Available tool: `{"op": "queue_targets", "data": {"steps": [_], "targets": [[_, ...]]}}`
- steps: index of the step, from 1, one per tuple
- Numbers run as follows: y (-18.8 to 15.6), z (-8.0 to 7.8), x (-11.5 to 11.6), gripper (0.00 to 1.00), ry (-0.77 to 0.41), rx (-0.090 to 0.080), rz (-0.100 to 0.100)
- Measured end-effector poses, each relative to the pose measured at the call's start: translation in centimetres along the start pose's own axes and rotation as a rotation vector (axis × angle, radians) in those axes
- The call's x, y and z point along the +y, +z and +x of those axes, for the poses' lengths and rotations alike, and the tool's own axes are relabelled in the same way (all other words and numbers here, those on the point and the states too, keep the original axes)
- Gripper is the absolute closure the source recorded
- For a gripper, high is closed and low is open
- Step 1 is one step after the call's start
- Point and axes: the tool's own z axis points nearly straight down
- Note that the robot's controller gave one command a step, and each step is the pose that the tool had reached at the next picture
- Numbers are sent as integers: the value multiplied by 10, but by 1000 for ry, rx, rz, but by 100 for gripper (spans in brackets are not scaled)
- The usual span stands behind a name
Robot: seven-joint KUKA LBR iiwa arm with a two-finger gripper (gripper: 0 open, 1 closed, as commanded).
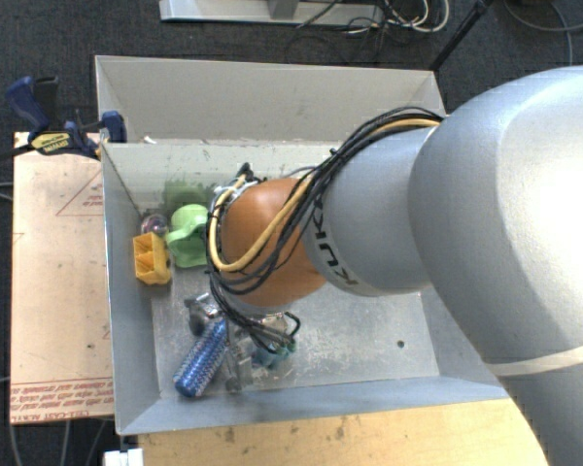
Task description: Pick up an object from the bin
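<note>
Since the arm's orange wrist cover (267, 241) hides most of what lies under it, we judge the step in hand as the descent or the grasp itself, with nothing yet lifted clear. The gripper (231, 340) sits low in the grey metal bin (272, 95), just beside a blue studded cylinder (202, 359) that lies tilted on the bin floor, and we cannot tell whether the gripper is open or closed, nor whether it holds anything. On the far side of the gripper from that cylinder lies a small teal and clear piece (280, 355), too tangled with the robot's dark cables to name further. Well apart from the cylinder, toward the bin's back wall, we see a green plastic toy (187, 233), a yellow block (151, 258) touching it, and a small purple thing (154, 224) close by. The cylinder looks the likeliest pick; the next move would call for a firm closing across its narrow width and a straight lift. Past the cylinder toward the arm, the bin floor (369, 328) is scuffed, speckled bare metal. Around the bin lies dark carpet (39, 27), with loose cables (408, 3) and a pale metal stand base (262, 6) beyond the back wall.
</note>
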Motion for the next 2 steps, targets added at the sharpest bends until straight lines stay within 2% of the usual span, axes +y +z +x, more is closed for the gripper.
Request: {"op": "queue_targets", "data": {"steps": [1,2], "targets": [[-1,0,-3,100,5,-1,2],[-147,1,-25,100,-221,-10,5]]}}
